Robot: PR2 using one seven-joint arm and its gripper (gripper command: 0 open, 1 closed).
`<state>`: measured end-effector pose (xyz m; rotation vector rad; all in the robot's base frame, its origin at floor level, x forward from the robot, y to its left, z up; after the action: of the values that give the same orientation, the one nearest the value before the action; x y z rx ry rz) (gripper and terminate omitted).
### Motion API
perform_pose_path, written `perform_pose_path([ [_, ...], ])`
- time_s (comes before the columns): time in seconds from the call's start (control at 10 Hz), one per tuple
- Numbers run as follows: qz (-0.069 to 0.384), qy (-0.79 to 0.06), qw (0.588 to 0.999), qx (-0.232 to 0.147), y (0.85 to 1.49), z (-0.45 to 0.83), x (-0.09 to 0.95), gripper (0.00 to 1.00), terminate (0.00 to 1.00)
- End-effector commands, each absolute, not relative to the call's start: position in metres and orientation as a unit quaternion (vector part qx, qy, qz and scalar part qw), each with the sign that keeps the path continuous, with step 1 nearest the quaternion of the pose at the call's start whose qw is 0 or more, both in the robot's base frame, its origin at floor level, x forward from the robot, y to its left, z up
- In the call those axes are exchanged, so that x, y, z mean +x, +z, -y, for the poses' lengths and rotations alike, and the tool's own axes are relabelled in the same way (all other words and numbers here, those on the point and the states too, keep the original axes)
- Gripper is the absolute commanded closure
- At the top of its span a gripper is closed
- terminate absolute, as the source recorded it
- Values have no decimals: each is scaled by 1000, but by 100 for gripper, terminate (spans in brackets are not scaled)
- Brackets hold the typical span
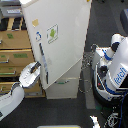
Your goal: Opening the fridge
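Though the picture is small and soft, the fridge (57,40) fills its middle as a tall white box, leaning a little because the camera looks down on it. Its big upper door carries a green-and-white sticker (52,33) near the centre, a small yellow label (35,22) higher up toward the exterior view's left, and a small blue mark (38,36) below that. A long dark handle (43,62) runs down the door's edge on the exterior view's left. Below the door sit the lower drawers (65,86), with a curved silver grip faintly visible. On the exterior view's left, a tan wooden cabinet (15,55) stands just beside the fridge.

From the lower corner on the exterior view's left, a white arm (11,100) reaches up and across the cabinet front. Its gripper (33,70) sits right at the dark handle, about halfway down the door. Whether the jaws are closed on the handle or merely beside it cannot be told at this sharpness. On the exterior view's right stands another robot, white and blue, near the fridge.
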<state>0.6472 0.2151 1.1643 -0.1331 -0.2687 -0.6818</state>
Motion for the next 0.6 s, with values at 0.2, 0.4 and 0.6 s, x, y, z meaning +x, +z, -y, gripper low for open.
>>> perform_pose_path([
  [0.2, 116, -449, 883, -74, 1225, -159, 534, 100, 0],
  [0.4, 73, -444, 892, -39, 1139, -142, 592, 0, 0],
  [0.6, 54, -437, 898, -26, 1084, -118, 643, 0, 0],
])
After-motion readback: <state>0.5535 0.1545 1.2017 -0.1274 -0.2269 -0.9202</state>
